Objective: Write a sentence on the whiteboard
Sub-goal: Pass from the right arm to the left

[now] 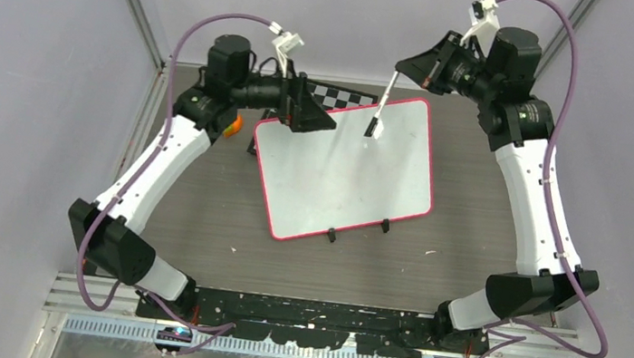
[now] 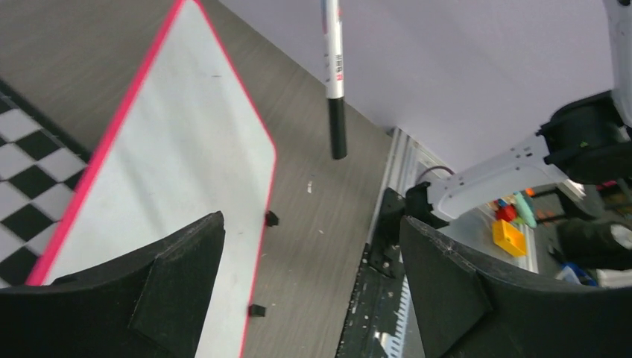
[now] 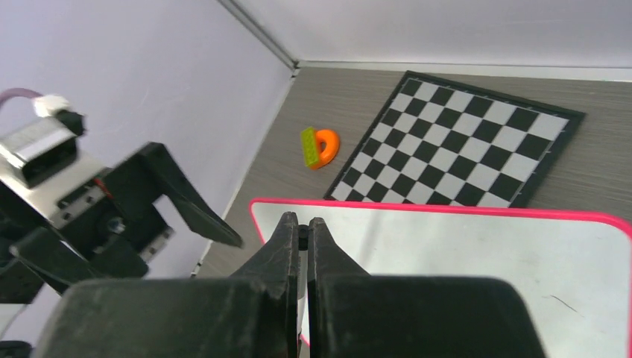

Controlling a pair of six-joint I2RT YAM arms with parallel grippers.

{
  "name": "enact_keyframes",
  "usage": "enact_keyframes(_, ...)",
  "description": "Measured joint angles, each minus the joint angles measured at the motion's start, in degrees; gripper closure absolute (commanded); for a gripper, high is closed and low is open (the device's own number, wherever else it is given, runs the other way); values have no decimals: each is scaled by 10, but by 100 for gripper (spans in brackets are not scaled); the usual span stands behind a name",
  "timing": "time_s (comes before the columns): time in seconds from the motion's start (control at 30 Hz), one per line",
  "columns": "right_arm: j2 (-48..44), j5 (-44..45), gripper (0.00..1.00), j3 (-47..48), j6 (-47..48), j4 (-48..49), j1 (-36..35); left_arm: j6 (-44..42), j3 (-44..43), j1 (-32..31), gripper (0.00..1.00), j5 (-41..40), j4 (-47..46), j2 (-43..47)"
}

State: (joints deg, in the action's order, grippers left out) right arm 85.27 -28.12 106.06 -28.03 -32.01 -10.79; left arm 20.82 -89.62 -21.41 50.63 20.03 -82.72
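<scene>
Whiteboard (image 1: 340, 182) is propped up at a tilt in the middle of the table (image 1: 200, 210), between your two arms and turned at a slant. It has a pink frame, and its two black clips (image 1: 331, 234) are on the near long edge. Your right pincer (image 3: 303, 227) is pressed together on the top end of a white marker (image 1: 384, 103). The marker hangs black end down over the far part of the board, and from the left wrist view that end looks clear of the surface. Your left pincer (image 2: 311, 224) has its fingers wide apart around nothing, by the board's far left corner. One short thin dark stroke (image 3: 564, 302) shows on the white surface. A checkerboard (image 3: 462, 149) lies right behind the board, and an orange and green toy (image 3: 320, 147) sits beside it.
</scene>
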Motion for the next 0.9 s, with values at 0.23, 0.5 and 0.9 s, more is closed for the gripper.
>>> enact_keyframes(0.23,15,8,100,10,-40,20,-43,94,25,-62,18,24,-94,-36)
enact_keyframes(0.5,15,7,100,11,-82,50,-59,155,25,-81,51,34,-176,-48)
enact_keyframes(0.9,2,-2,100,9,-112,65,-60,202,48,-88,87,44,-242,-53)
